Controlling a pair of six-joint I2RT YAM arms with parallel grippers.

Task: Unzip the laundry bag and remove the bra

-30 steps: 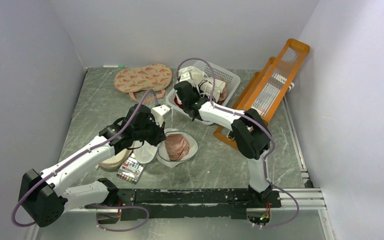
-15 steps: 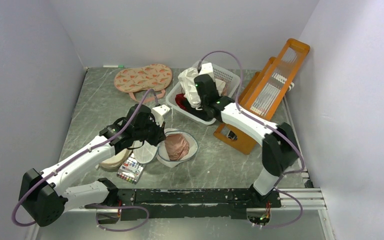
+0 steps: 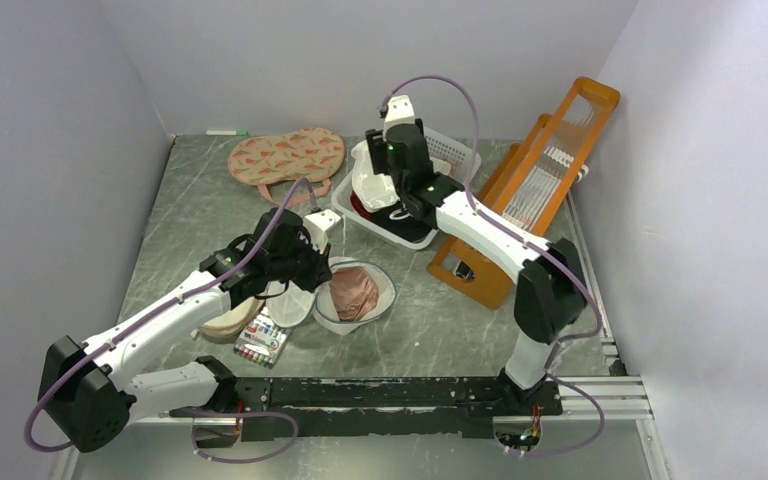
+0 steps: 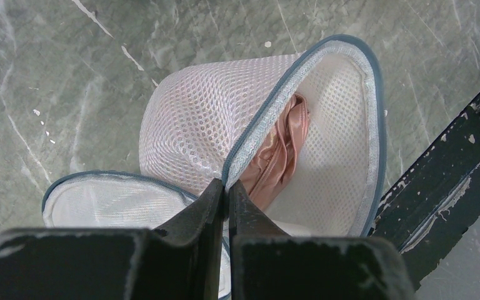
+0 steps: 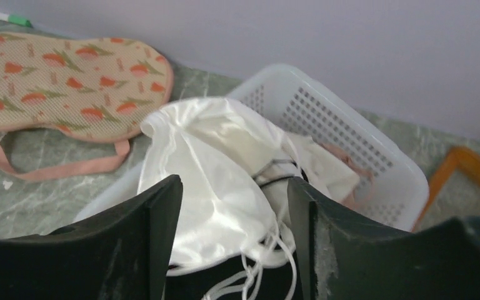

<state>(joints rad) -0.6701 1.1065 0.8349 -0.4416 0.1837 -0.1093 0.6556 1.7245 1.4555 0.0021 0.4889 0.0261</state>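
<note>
The laundry bag (image 3: 381, 291) lies unzipped mid-table, a round white mesh clam with a blue-grey zipper rim (image 4: 300, 75). One half stands tilted up and the other half (image 4: 106, 201) lies flat beside it. The dusty-pink bra (image 3: 353, 293) sits bunched inside, its folds (image 4: 281, 156) showing through the opening. My left gripper (image 3: 315, 268) is shut on the bag's rim, pinching it at the fingertips (image 4: 227, 185). My right gripper (image 3: 388, 178) hovers over the white basket, open (image 5: 234, 187), with a white satin garment (image 5: 206, 169) lying loose below and between its fingers.
The white perforated basket (image 3: 460, 160) at the back holds white, black and red garments. A tulip-print sleep mask lies back left, an orange wooden frame (image 3: 550, 150) leans at the right. A beige hoop (image 3: 225, 322) and a marker box (image 3: 260, 342) sit by the left arm.
My right gripper lifted a white garment from the basket, then opened and let it drop back while rising. The left gripper and bag have not moved.
</note>
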